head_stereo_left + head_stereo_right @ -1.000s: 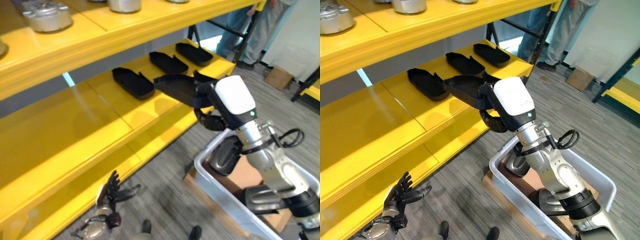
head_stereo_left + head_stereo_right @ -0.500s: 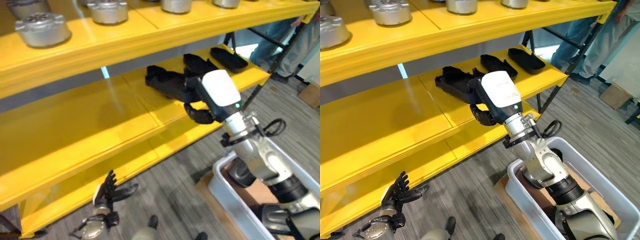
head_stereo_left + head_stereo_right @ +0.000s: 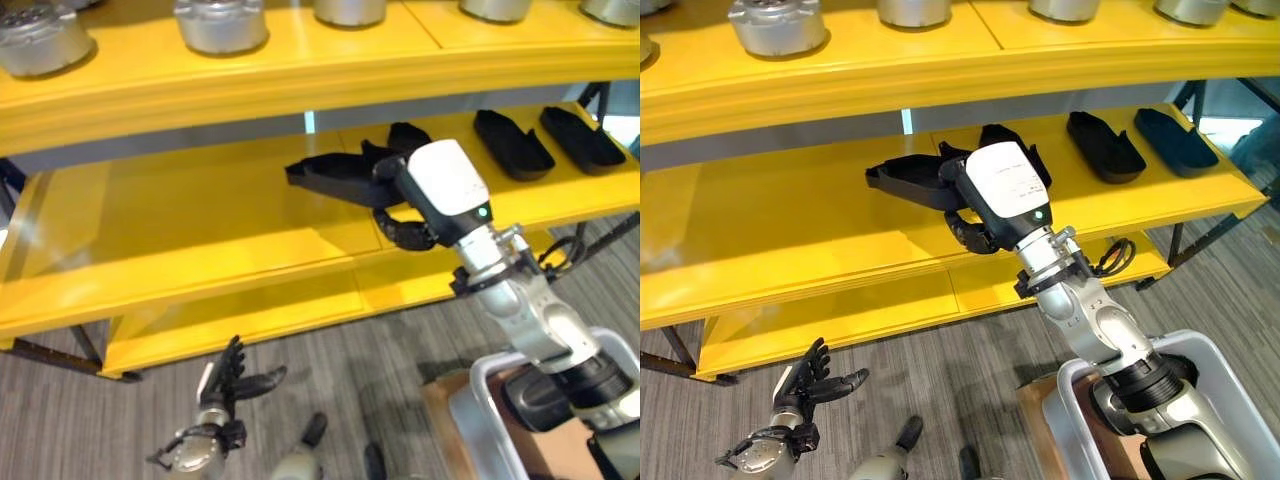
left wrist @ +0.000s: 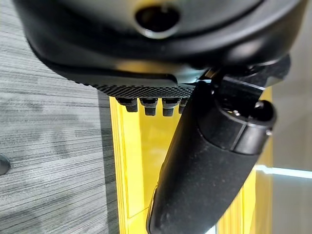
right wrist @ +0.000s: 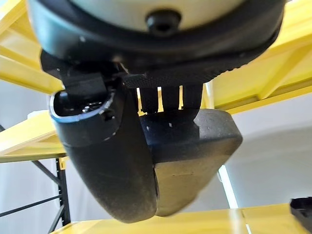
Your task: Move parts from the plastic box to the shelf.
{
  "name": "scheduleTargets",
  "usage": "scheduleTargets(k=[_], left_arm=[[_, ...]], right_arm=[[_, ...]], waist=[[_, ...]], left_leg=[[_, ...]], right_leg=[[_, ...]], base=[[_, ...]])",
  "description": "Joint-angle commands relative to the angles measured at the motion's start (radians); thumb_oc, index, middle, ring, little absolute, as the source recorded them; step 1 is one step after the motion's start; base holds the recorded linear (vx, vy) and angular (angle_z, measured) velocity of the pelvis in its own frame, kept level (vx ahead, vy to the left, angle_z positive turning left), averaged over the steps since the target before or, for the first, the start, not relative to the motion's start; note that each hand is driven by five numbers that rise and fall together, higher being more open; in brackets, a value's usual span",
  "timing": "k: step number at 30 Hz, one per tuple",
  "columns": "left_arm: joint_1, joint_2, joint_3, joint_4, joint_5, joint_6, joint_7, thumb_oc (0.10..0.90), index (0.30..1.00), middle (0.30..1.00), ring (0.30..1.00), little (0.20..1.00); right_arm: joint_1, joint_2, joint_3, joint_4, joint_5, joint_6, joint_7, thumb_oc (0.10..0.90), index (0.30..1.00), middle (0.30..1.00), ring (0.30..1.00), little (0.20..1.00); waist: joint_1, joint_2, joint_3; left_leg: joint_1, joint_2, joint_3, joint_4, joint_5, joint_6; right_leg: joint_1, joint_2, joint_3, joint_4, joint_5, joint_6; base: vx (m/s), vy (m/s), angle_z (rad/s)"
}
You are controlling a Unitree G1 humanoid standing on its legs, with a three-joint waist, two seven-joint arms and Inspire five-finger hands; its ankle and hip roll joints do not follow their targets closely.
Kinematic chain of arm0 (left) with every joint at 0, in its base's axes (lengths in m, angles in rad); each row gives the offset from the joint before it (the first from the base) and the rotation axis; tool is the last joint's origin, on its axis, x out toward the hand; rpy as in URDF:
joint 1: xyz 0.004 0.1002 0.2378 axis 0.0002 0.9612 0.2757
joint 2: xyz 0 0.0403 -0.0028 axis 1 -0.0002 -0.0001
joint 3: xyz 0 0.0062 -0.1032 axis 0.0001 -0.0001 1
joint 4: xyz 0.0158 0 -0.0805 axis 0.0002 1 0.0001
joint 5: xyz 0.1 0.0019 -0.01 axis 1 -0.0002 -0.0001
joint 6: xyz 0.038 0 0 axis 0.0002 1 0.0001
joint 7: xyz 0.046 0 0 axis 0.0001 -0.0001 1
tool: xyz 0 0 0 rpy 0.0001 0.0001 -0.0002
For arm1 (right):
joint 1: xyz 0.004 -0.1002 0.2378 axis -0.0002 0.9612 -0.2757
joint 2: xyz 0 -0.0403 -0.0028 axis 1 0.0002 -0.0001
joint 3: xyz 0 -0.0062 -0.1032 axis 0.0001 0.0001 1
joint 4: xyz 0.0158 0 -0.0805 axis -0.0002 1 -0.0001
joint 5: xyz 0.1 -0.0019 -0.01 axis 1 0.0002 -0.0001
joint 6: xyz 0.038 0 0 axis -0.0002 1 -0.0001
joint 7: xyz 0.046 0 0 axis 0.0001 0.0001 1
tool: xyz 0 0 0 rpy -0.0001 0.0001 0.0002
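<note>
Right hand [image 3: 975, 205]: clenched round a black part [image 3: 905, 180], held level over the middle shelf [image 3: 790, 225] for setting down;
Left hand [image 3: 800, 385]: released, idle low

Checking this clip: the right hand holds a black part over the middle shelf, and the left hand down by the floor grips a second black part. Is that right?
Not quite. The left hand down by the floor is open and holds nothing, as the left eye view shows. The rest stands: the right hand holds a black part over the middle shelf.
</note>
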Motion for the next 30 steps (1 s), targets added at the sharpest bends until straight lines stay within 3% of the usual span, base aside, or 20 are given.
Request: scheduleTargets(k=[1, 6, 7, 8, 9, 11, 13, 16, 20, 22, 30], left_arm=[[-0.073, 0.054, -0.021, -0.043, 0.028, -0.073, 0.01, 0.9, 1.0, 1.0, 1.0, 1.0], [-0.077, 0.054, -0.03, -0.038, 0.024, -0.072, 0.014, 0.9, 1.0, 1.0, 1.0, 1.0], [-0.086, 0.048, -0.037, -0.035, 0.012, -0.072, 0.019, 0.9, 1.0, 1.0, 1.0, 1.0], [-0.107, 0.045, -0.047, -0.032, 0.001, -0.07, 0.021, 0.9, 1.0, 1.0, 1.0, 1.0], [-0.108, 0.044, -0.047, -0.032, 0.001, -0.07, 0.021, 0.9, 1.0, 1.0, 1.0, 1.0], [-0.117, 0.041, -0.055, -0.027, -0.001, -0.066, 0.024, 0.9, 1.0, 1.0, 1.0, 1.0], [-0.124, 0.041, -0.065, -0.02, 0.004, -0.066, 0.026, 0.9, 1.0, 1.0, 1.0, 1.0], [-0.127, 0.042, -0.076, -0.013, 0.006, -0.066, 0.026, 0.9, 1.0, 1.0, 1.0, 1.0], [-0.118, 0.036, -0.076, -0.005, 0.007, -0.067, 0.028, 0.9, 1.0, 1.0, 1.0, 1.0], [-0.125, 0.048, -0.074, -0.015, 0.012, -0.071, 0.025, 0.9, 1.0, 1.0, 1.0, 1.0], [-0.124, 0.076, -0.047, -0.032, 0.014, -0.072, 0.037, 0.9, 1.0, 1.0, 1.0, 1.0]], right_arm=[[-0.104, 0.009, -0.136, -0.069, 0.058, -0.026, -0.117, 0.4, 0.3, 0.3, 0.3, 0.3], [-0.124, 0.011, -0.125, -0.061, 0.073, -0.03, -0.125, 0.4, 0.3, 0.3, 0.3, 0.3], [-0.143, 0.006, -0.118, -0.058, 0.08, -0.032, -0.129, 0.4, 0.3, 0.3, 0.3, 0.3], [-0.162, -0.017, -0.116, -0.049, 0.078, -0.024, -0.131, 0.4, 0.3, 0.3, 0.3, 0.3], [-0.164, -0.017, -0.114, -0.047, 0.078, -0.024, -0.132, 0.4, 0.3, 0.3, 0.3, 0.3], [-0.17, -0.023, -0.111, -0.038, 0.077, -0.014, -0.139, 0.4, 0.3, 0.3, 0.3, 0.3], [-0.161, -0.035, -0.121, -0.022, 0.078, -0.003, -0.148, 0.4, 0.3, 0.3, 0.3, 0.3], [-0.152, -0.055, -0.123, -0.005, 0.075, 0.006, -0.154, 0.4, 0.3, 0.3, 0.3, 0.3], [-0.136, -0.041, -0.114, 0.008, 0.061, 0.011, -0.142, 0.4, 0.3, 0.3, 0.3, 0.3], [-0.131, -0.031, -0.115, 0.009, 0.06, 0.015, -0.138, 0.4, 0.3, 0.3, 0.3, 0.3], [-0.14, 0.023, -0.099, 0.017, 0.054, 0.027, -0.119, 0.4, 0.3, 0.3, 0.3, 0.3]], waist=[[0.015, -0.017, -0.107], [0.021, -0.018, -0.1], [0.017, -0.023, -0.075], [-0.006, -0.027, -0.05], [-0.004, -0.027, -0.049], [-0.012, -0.031, -0.042], [-0.014, -0.025, -0.046], [-0.011, -0.003, -0.061], [0.007, 0.012, -0.086], [0.02, 0.0, -0.09], [0.052, -0.037, -0.11]], left_leg=[[0.053, -0.076, 0.037, -0.015, -0.032, 0.062], [0.04, -0.084, -0.01, 0.002, -0.024, 0.05], [0.007, -0.099, 0.024, 0.081, -0.05, 0.043], [-0.045, -0.058, 0.153, 0.138, -0.059, 0.042], [-0.048, -0.059, 0.156, 0.143, -0.062, 0.042], [-0.082, 0.016, 0.238, 0.135, -0.038, 0.046], [-0.119, 0.073, 0.251, 0.078, 0.035, 0.028], [-0.115, 0.134, 0.297, -0.043, 0.09, 0.002], [-0.077, 0.119, 0.302, -0.066, 0.092, 0.003], [-0.097, 0.091, 0.317, 0.011, 0.054, 0.012], [-0.128, 0.028, 0.361, 0.099, -0.044, 0.061]], right_leg=[[-0.093, -0.014, -0.079, 0.145, -0.078, 0.027], [-0.087, -0.008, -0.116, 0.151, -0.091, 0.017], [-0.086, -0.02, -0.148, 0.165, -0.101, 0.012], [-0.092, -0.042, -0.194, 0.176, -0.099, 0.013], [-0.094, -0.042, -0.193, 0.178, -0.101, 0.013], [-0.095, -0.057, -0.214, 0.192, -0.106, 0.011], [-0.089, -0.066, -0.238, 0.194, -0.114, 0.011], [-0.066, -0.072, -0.263, 0.206, -0.148, 0.015], [-0.012, -0.098, -0.261, 0.179, -0.16, 0.024], [0.017, -0.134, -0.258, 0.158, -0.156, 0.036], [0.021, -0.23, -0.222, 0.085, -0.083, 0.098]], base=[[-0.01, -0.089, 0.45], [-0.03, -0.103, 0.3], [-0.14, -0.03, 0.66], [-0.14, -0.027, 0.89], [-0.1, 0.034, 1.05], [-0.02, 0.029, 0.87], [0.03, 0.048, 0.3], [0.13, 0.111, 0.33], [0.18, 0.18, 0.18], [0.2, 0.19, 0.04], [0.13, 0.163, -0.11]])
